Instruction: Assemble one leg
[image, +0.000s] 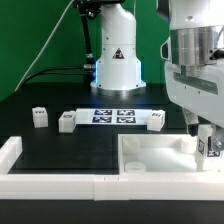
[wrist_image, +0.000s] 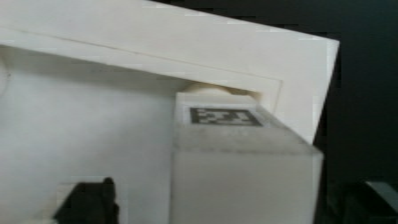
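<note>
- Black counter (image: 60, 150) with a low white border wall along its near edge; a green backdrop and the arm's white base stand behind.
- Gripper (image: 207, 150) is down at the exterior view's right, over the large white square part (image: 160, 155). A leg (image: 212, 146) stands upright between the jaws, tag facing outward.
- Jaws: opening to let go of that leg, the block still sitting between them in both views.
- Wrist view: the released leg's tagged upper end (wrist_image: 226, 116) lies against the part's raised rim, at a rounded notch near its corner. Whether it is fastened there cannot be told.
- Three further legs (image: 40, 117) (image: 67, 121) (image: 158, 119) rest loose on the counter, two at the exterior view's left, one just beside the marker board (image: 113, 115).
- Assessment: pick-up, transport and placing in the corner done; any fastening appears outstanding.
</note>
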